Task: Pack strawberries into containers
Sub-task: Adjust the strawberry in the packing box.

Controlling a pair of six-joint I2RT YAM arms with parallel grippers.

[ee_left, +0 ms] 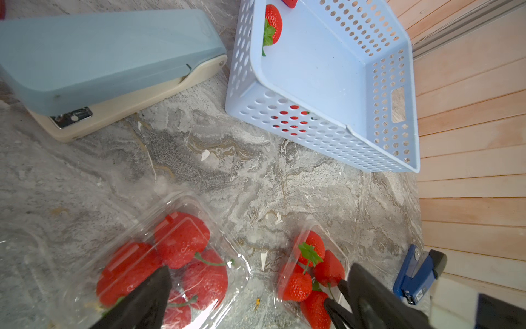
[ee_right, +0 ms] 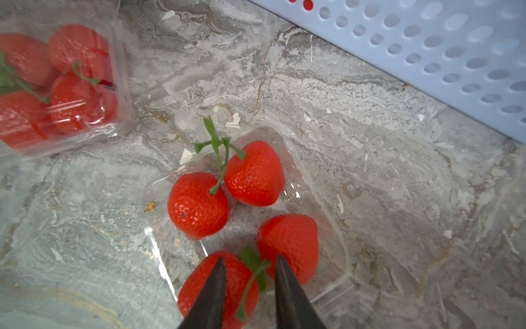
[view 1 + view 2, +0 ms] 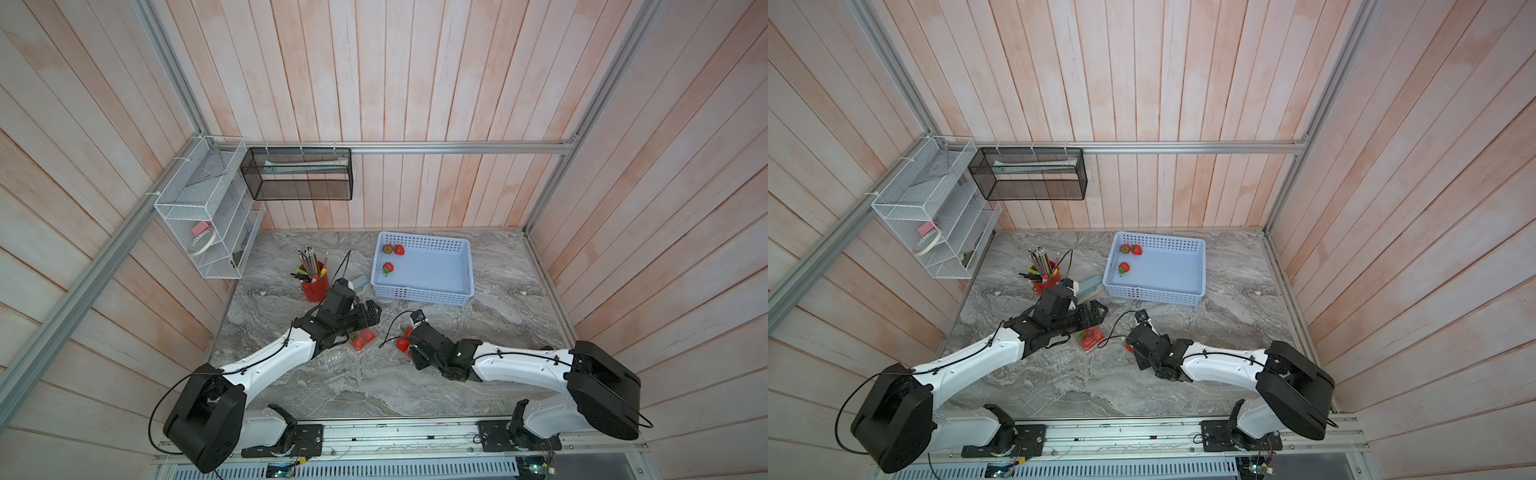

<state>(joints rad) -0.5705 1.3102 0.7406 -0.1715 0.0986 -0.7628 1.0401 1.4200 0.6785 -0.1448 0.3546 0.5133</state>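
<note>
While counting from above: three clear containers (image 1: pixel 216 219) stand in a row on the marble table (image 3: pixel 498 340), nearer the arms than one blue basket (image 3: pixel 465 270). Eleven strawberries (image 1: pixel 182 239) in sight.

Leftmost container (image 3: pixel 332 358): faint ribbed outline beside the left forearm (image 3: pixel 270 353); contents unreadable.

Middle container (image 1: pixel 236 265): lid down over four berries, stems turned inward. Left gripper (image 1: pixel 259 269) hangs above it, spread wide and holding nothing. One finger is over this box, its mate at the next box's rim.

Right container (image 2: pixel 321 205): open-topped, four berries. The two farther from the jaws lie caps together, stems crossing. Nearest berry (image 2: pixel 199 284) sits directly under the fingers, its green stem running lengthwise down the gap. Right gripper (image 2: pixel 250 257) is parted narrowly, a fingertip on either side of that stem, not pinching it.

Basket: three berries. A touching pair (image 3: pixel 399 249) sits by the far left corner. A single berry (image 3: pixel 387 268) lies nearer, cap pointing toward the arms.
</note>
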